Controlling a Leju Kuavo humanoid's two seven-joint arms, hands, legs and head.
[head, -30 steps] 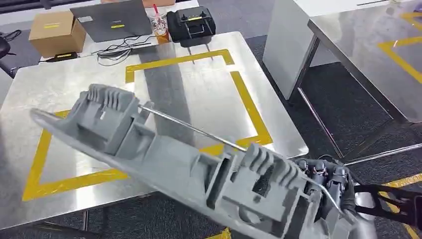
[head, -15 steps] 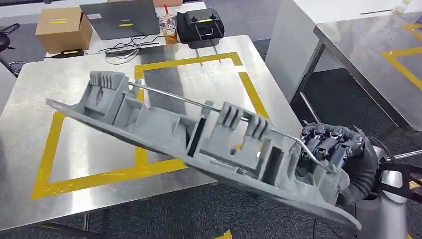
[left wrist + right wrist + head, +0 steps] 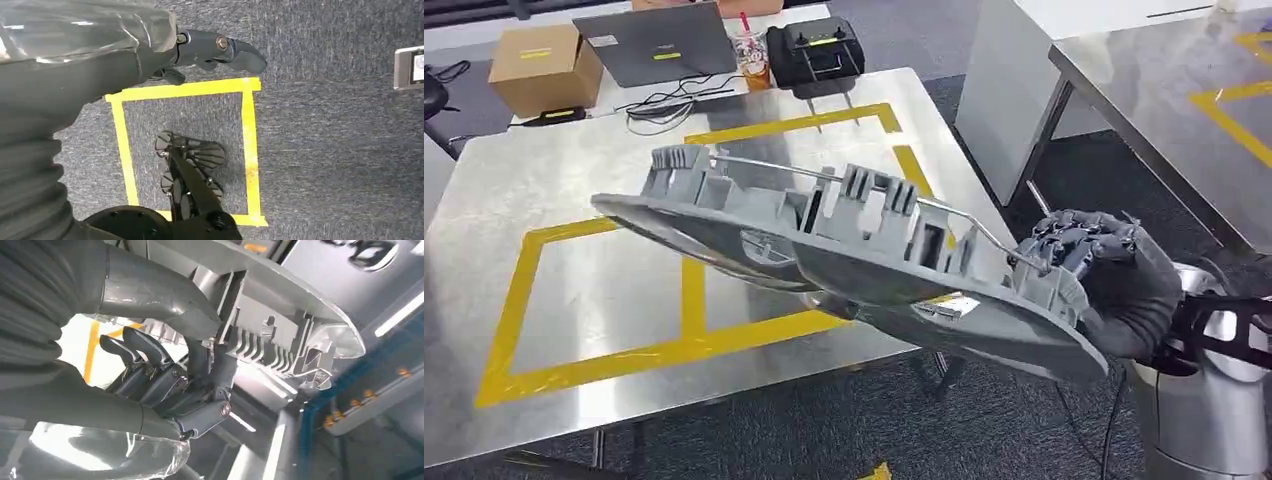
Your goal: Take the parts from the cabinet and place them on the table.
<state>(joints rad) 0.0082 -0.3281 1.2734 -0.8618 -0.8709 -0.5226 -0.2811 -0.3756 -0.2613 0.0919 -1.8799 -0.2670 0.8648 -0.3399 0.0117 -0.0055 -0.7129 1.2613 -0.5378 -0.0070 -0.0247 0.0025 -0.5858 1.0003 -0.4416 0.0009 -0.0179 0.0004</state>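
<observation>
one long grey part (image 3: 844, 250) ran across the centre of the head view, gripped at its lower-right end by the right hand (image 3: 1079, 250). the hand's fingers (image 3: 150, 365) were curled tight round the end of the part's ribbed frame, and the thumb pressed on the other side in the right wrist view. the far end of the part reached toward the upper left of the frame and hung above the steel worktop (image 3: 554, 200), over the yellow tape square (image 3: 689, 300). whether any of it touched the surface could not be told.

the step in hand looked like the set-down. done well, it would call for lowering the free end first, inside the tape, then easing the held end down until the broad curved face lay flat. such a long piece held at one end would lever hard on the grip, so a slow descent seemed wise, and the fingers ought to part only once the worktop bore the weight.

the left hand (image 3: 220, 47) hung over the carpet floor (image 3: 325, 150), holding nothing, its fingers loosely curled.
</observation>
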